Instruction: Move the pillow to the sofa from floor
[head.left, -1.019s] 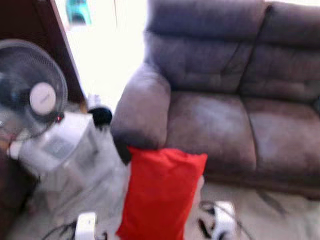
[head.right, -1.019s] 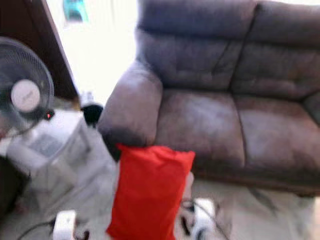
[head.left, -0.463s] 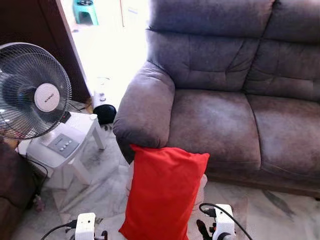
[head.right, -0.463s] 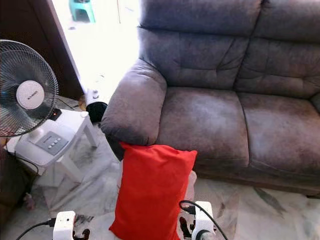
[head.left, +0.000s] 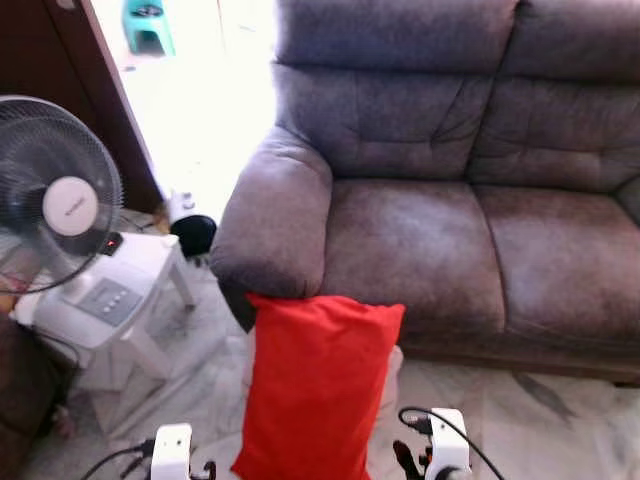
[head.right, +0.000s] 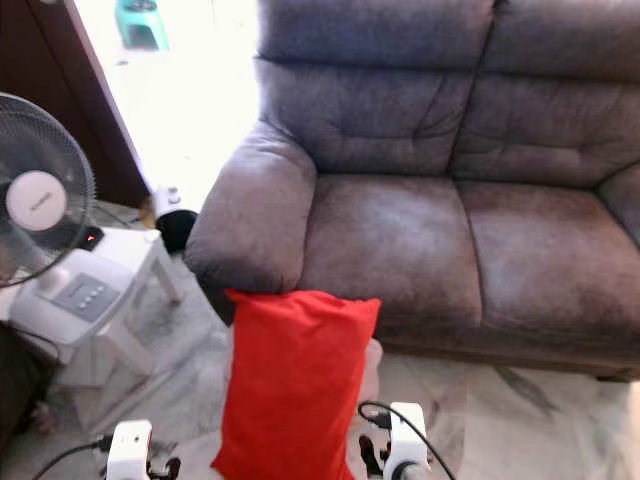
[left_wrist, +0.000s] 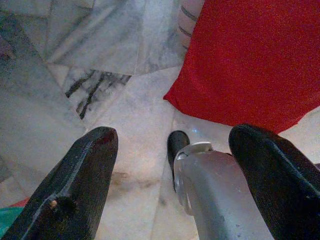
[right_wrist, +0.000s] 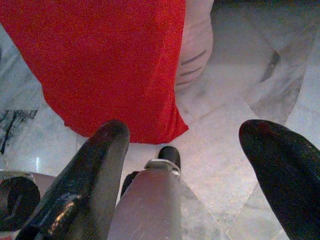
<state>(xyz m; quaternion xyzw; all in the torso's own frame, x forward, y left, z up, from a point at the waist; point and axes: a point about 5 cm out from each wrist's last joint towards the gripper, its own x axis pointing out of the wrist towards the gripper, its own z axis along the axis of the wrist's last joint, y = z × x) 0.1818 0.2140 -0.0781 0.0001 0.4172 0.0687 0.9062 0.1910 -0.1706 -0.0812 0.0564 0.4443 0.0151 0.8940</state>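
Left eye view: a red pillow (head.left: 315, 385) stands upright on the marble floor (head.left: 540, 430), its top edge leaning against the front of the grey sofa (head.left: 430, 240), just under the sofa's left armrest (head.left: 275, 225). A pale stuffed toy with stitched lines on its paws is tucked behind the red one, between it and the sofa's base; only a strip of it shows. The sofa's seat cushions are bare.

To the left of the sofa a fan (head.left: 55, 205) sits on a white stool (head.left: 120, 295) on the floor, near the armrest but apart from it. Behind the stool a small dark round object (head.left: 193, 234) stands on the floor at the edge of a brightly lit doorway, and a teal stool (head.left: 147, 22) shows far back in that light. A dark wooden panel (head.left: 75, 90) rises beside the doorway.

The left gripper (left_wrist: 175, 165) hangs low over the floor near the red pillow's lower left corner, its two black fingers (left_wrist: 85, 175) spread wide with nothing between them. The right gripper (right_wrist: 185, 155) hangs by the pillow's lower right corner, fingers (right_wrist: 100, 165) likewise spread wide and holding nothing. Neither touches the pillow. In the eye views both wrists show at the bottom edge, one on each side of the pillow.
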